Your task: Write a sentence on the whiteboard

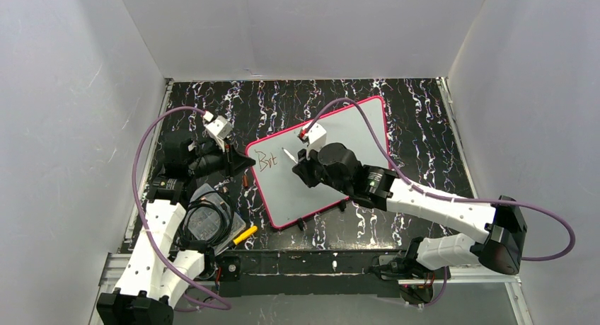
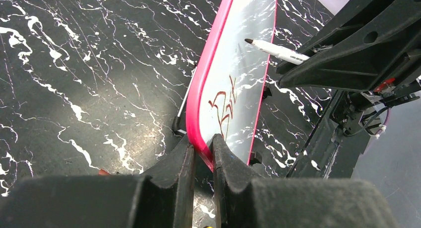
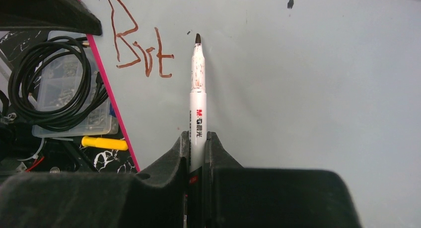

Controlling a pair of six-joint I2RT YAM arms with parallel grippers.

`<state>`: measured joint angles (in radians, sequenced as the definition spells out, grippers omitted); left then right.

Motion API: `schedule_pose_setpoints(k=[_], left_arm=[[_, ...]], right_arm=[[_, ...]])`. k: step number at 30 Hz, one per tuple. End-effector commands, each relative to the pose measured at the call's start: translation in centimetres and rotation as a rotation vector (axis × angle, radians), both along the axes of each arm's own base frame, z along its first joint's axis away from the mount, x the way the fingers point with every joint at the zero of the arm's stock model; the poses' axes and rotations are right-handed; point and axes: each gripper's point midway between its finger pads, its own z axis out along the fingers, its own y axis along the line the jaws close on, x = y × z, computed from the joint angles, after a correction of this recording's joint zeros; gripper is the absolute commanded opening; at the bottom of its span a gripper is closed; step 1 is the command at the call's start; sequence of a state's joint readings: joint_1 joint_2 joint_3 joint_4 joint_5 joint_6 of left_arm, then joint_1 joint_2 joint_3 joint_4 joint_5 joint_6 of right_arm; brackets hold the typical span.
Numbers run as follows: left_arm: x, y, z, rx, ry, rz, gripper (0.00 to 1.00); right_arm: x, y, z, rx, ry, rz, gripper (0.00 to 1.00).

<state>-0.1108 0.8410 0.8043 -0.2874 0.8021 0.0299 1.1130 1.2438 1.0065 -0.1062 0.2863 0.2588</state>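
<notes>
Cable-topped parts box, yellow tool beside whiteboard.

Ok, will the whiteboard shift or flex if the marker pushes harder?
Probably little sliding: the left jaws clamp the whiteboard at its pink frame. It looks thin and is gripped at one edge only, so the far side may flex or pivot. Its glossy face could let the marker tip skid.

left fingers pinched close — right fingers clamped shut, right arm reaching leftward.
</notes>
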Motion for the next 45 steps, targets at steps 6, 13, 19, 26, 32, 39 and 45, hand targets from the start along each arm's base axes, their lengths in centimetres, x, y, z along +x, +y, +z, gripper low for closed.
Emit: schedule_pose_setpoints(k=[6,13,19,26,32,39,45], left_arm=[[-0.3,0.6,-1.9,0.08,0.0,0.0,0.0],[-0.3,0.6,-1.8,0.08,-0.002,0.001,0.0],[-0.2,0.7,-1.8,0.083,-0.002,0.005,0.0],[-0.2,0.7,-1.8,0.083,0.0,0.006,0.0],[-0.2,0.7,-1.8,0.082,0.003,0.006,0.0],[-0.2,0.7,-1.8,0.082,-0.001,0.004,0.0],[-0.3,0.6,-1.7,0.08,-0.003,0.002,0.0]], right_arm=[[1.1,1.2,1.2,0.012,0.0,-0.041,0.01],[1.1,1.7,1.0,0.0,-0.001,-0.032,0.01],[0.2,1.4,1.1,0.016,0.0,-0.012,0.01],[-1.1,0.8,0.8,0.02,-0.003,0.007,0.01],[-0.5,0.8,-0.8,-0.031,0.02,-0.028,0.01],[0.4,0.8,-0.7,-0.044,0.001,-0.076,0.01],[0.5,1.6,0.1,-0.035,-0.027,-0.04,0.01]])
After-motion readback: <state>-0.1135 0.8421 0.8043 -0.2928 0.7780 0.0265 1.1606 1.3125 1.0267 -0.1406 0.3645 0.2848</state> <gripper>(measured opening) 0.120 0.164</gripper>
